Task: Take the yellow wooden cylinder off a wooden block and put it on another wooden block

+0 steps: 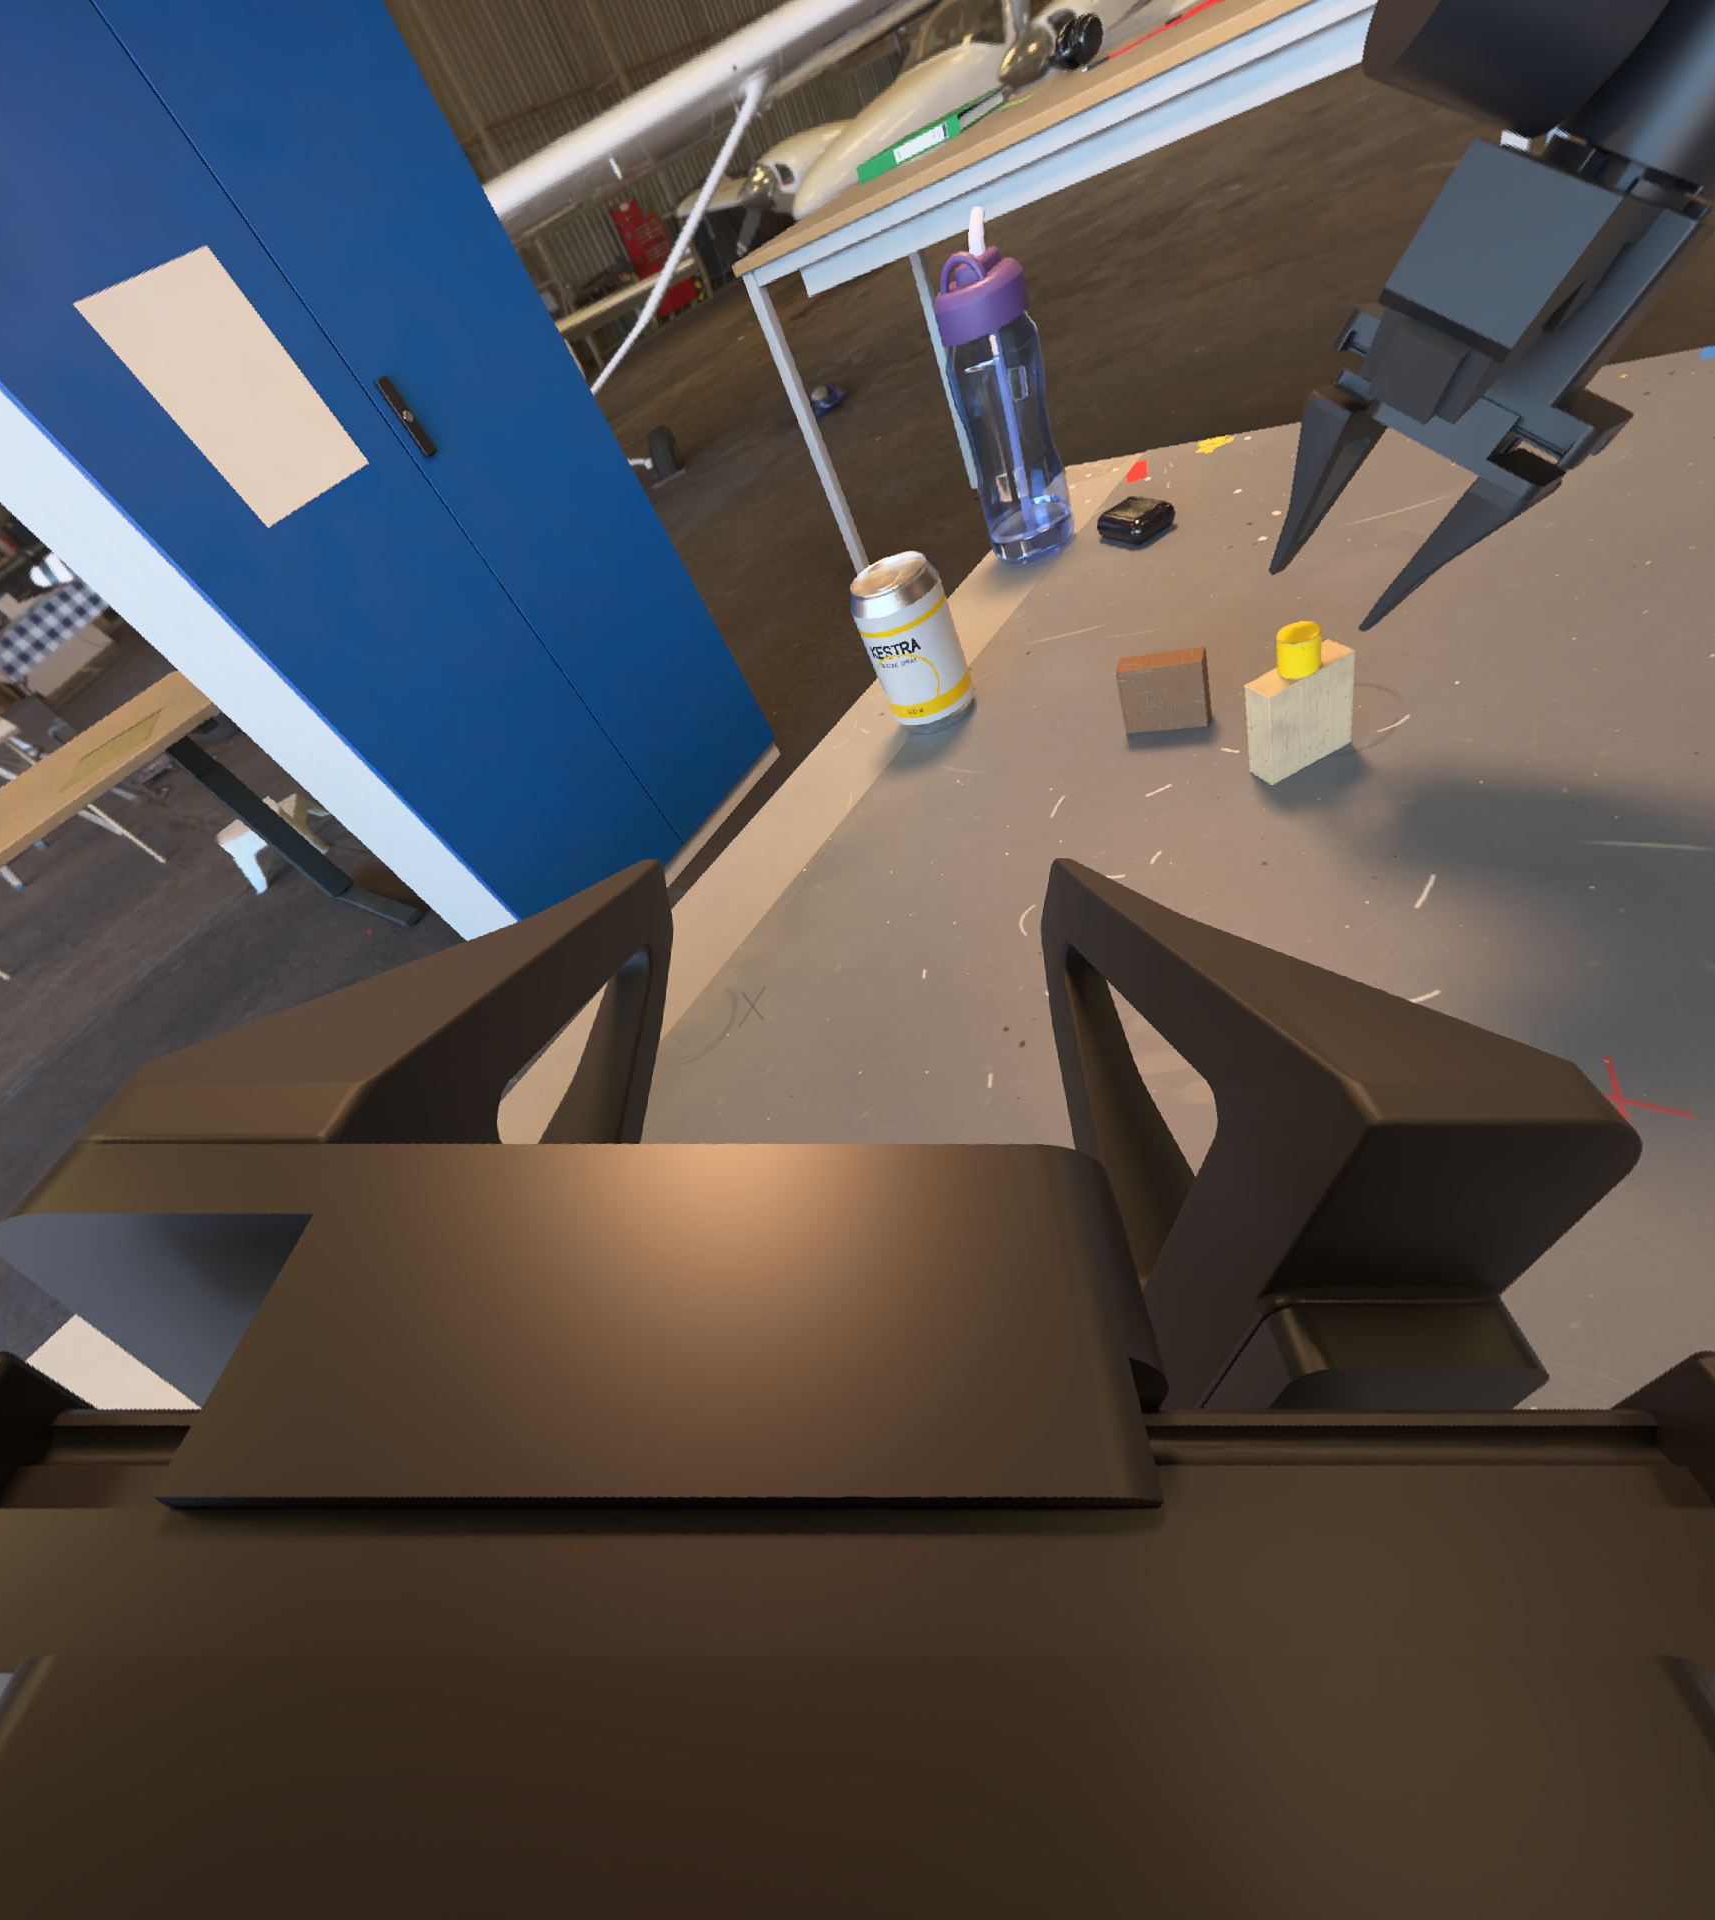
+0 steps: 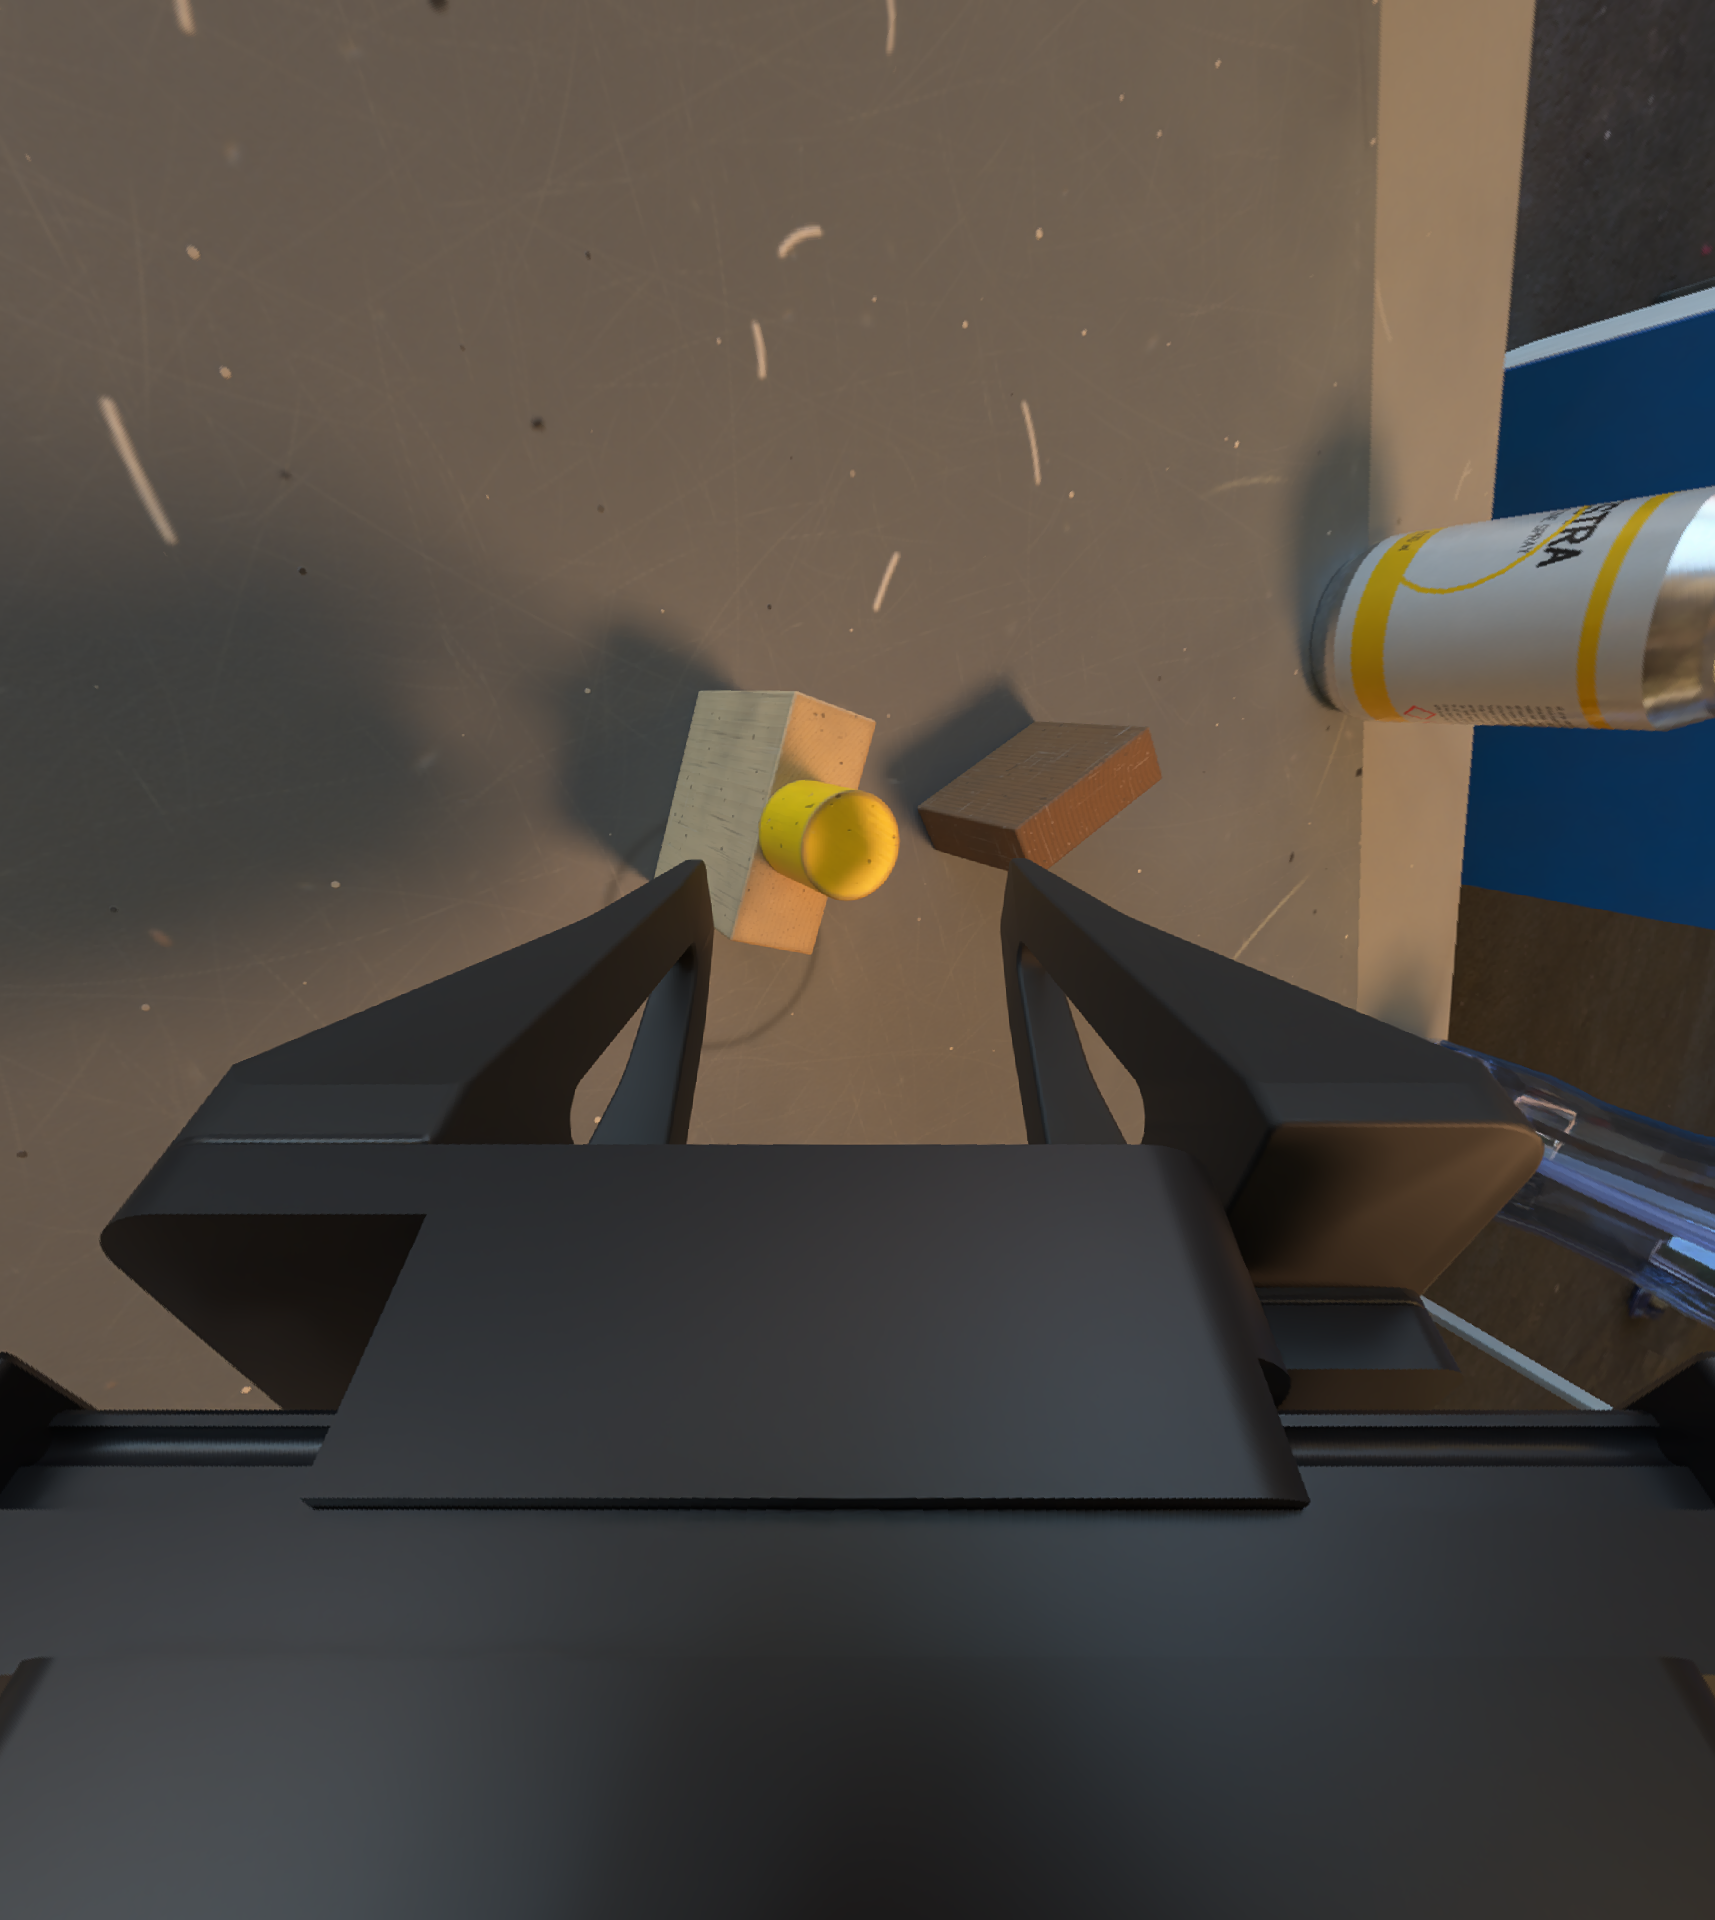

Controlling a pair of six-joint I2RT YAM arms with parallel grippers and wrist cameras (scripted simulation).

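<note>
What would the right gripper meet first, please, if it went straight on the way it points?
Probably the yellow cylinder atop the pale block: it lies just ahead of the right gripper, between its open jaws. Depth is unclear; the brown block sits slightly aside.

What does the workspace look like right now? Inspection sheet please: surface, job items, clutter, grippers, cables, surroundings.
Surface: grey table, scuffed and paint-flecked.
Job's things: yellow wooden cylinder upright on the pale wooden block; brown wooden block beside it, apart, top bare.
Clutter: drink can, purple-capped water bottle, small black case.
Grippers: left gripper open, empty, well back; right gripper open above the cylinder, not touching.
Cables: nothing seen.
Surroundings: blue cabinet, second table.
</note>
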